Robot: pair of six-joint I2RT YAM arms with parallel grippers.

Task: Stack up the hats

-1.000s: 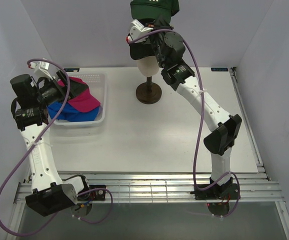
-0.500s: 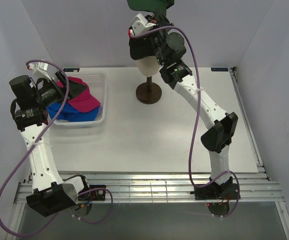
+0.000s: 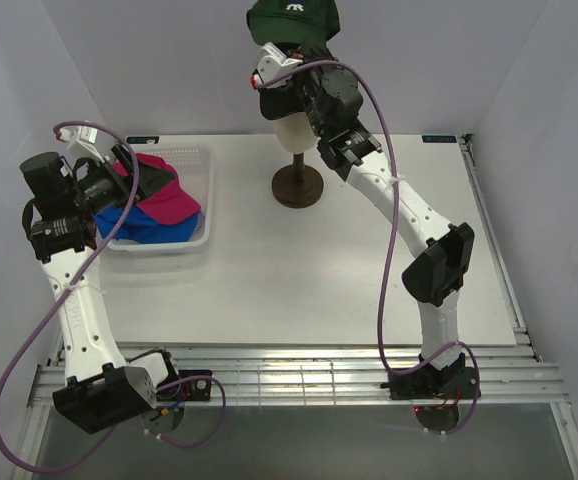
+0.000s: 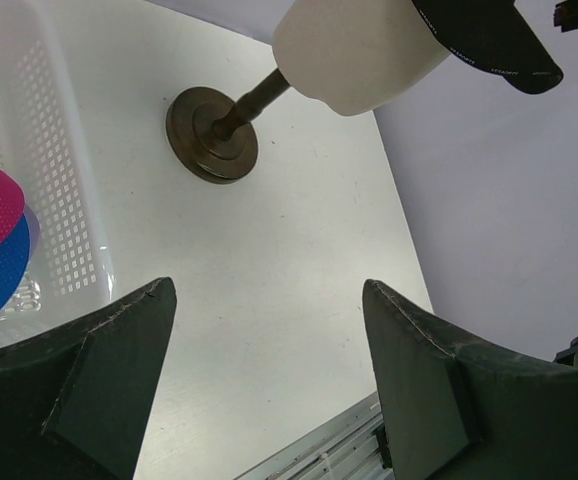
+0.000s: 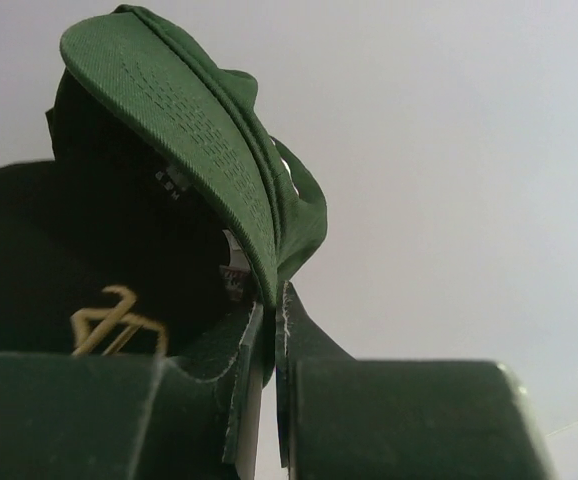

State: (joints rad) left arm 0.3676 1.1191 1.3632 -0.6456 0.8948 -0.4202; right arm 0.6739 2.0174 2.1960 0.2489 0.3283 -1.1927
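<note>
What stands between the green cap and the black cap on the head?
The right hand does. It pinches the brim of the green cap, holding it above the black cap.

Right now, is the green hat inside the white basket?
No, the right end effector holds the green hat up high, away from the basket.

A white emblem (image 3: 291, 7) on the green cap (image 3: 304, 18) is too small to read. Fine white print (image 4: 517, 72) edges the brim of the black cap (image 4: 469, 30), and a gold stitched mark (image 5: 117, 318) shows on black fabric; neither is legible.
</note>
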